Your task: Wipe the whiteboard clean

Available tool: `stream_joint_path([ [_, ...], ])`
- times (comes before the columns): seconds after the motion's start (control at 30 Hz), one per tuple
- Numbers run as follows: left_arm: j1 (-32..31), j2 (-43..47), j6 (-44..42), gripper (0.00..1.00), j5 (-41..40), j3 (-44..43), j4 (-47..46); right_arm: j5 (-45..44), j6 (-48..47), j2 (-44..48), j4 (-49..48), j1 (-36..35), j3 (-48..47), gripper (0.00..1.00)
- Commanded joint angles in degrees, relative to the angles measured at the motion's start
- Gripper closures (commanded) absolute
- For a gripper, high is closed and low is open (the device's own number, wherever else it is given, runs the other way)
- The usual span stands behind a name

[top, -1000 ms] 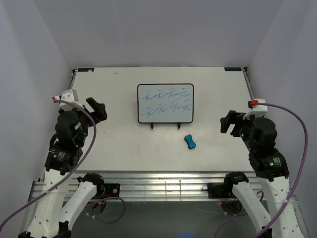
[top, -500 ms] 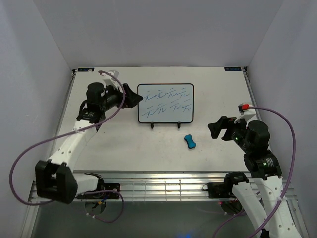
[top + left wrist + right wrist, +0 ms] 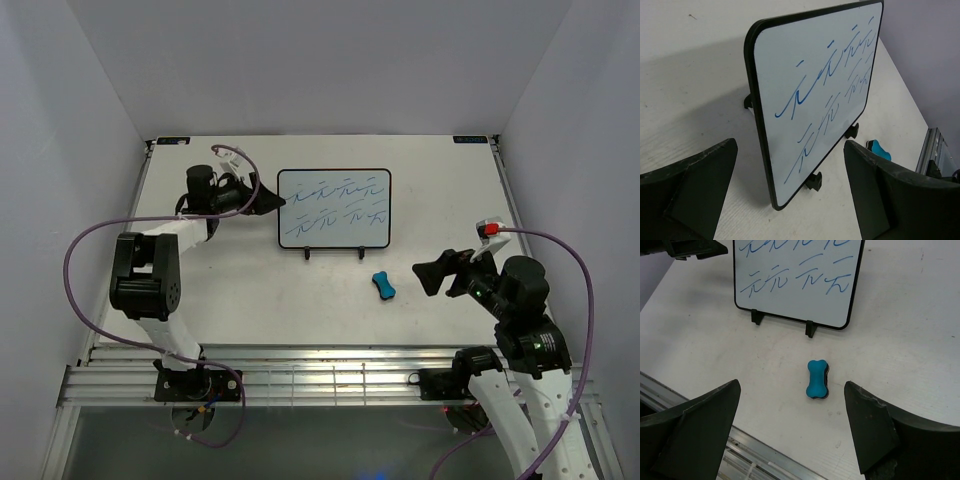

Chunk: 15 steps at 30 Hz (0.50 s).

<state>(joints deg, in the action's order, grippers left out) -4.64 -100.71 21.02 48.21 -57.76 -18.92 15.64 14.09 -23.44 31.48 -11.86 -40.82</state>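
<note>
Whiteboard [image 3: 334,207]: propped on its black stand [image 3: 810,329] toward the back middle of the table [image 3: 230,290] — two rows of blue scribbles cover its face.
Left gripper [image 3: 268,198]: fingers spread wide at the board's left edge. The wrist view shows that edge between them, not pinched.
Eraser [image 3: 384,286]: blue, bone-shaped, lying flat just in front of the board's right foot.
Right gripper [image 3: 430,275]: fingers spread, holding nothing — near the eraser's right side, apart from it.

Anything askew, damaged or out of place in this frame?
Nothing stands out. The whiteboard sits propped on its stand, scribbles unerased; the eraser lies on the table before it. The left end effector and right end effector are open, empty.
</note>
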Motion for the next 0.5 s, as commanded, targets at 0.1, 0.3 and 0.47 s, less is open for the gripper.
stream_joint_path([
  [0.1,0.8,-6.5,3.5,0.02,10.8,-0.2,-12.6,2.6,-1.8,1.3,-0.8,-0.2,-2.0,0.1],
  [0.3,1.3,-14.6,10.6,0.02,17.8,-3.2,-21.4,3.3,-1.7,0.7,0.2,-0.2,-3.4,0.1],
  [0.47,1.8,-19.5,17.5,0.05,23.1,-4.4,-30.1,3.9,-1.5,1.7,0.1,-0.2,-4.4,0.09],
])
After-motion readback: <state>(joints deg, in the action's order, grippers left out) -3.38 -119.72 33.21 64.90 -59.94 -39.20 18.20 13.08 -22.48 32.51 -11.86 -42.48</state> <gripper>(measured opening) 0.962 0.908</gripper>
